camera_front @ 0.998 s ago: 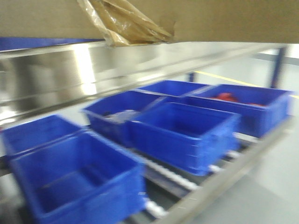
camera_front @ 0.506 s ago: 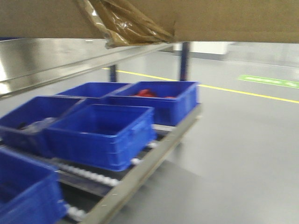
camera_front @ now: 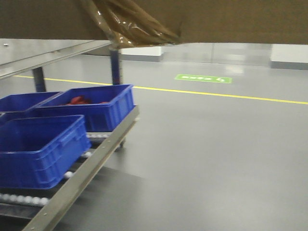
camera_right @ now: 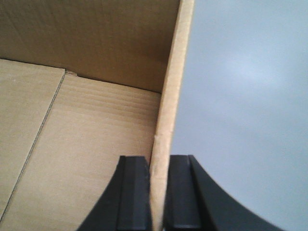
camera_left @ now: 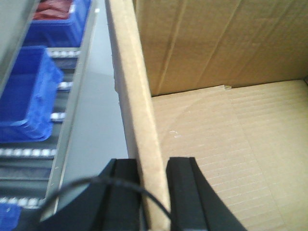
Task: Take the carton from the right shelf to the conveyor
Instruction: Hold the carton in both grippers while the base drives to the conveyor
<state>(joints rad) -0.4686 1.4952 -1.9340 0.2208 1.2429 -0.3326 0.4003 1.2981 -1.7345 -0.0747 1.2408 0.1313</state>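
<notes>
Over grey floor [camera_front: 216,159], left pincer [camera_left: 153,167] and right pincer [camera_right: 158,164] clamp carton [camera_left: 231,144].

Soft, even overhead light fills the front view. The grey floor [camera_front: 216,144] has a pale sheen, with broad washed-out reflections towards the far wall and a darker shadow beside the shelf [camera_front: 96,156]. The whole frame is mostly sharp, and the blue bins [camera_front: 41,149] look crisp-edged. The carton [camera_front: 240,19] at the top sits in shade, its tape [camera_front: 134,26] catching small glints. In both wrist views the cardboard is warmly lit, while the left end effector [camera_left: 153,166] and right end effector [camera_right: 156,161] are black and out of focus.
</notes>
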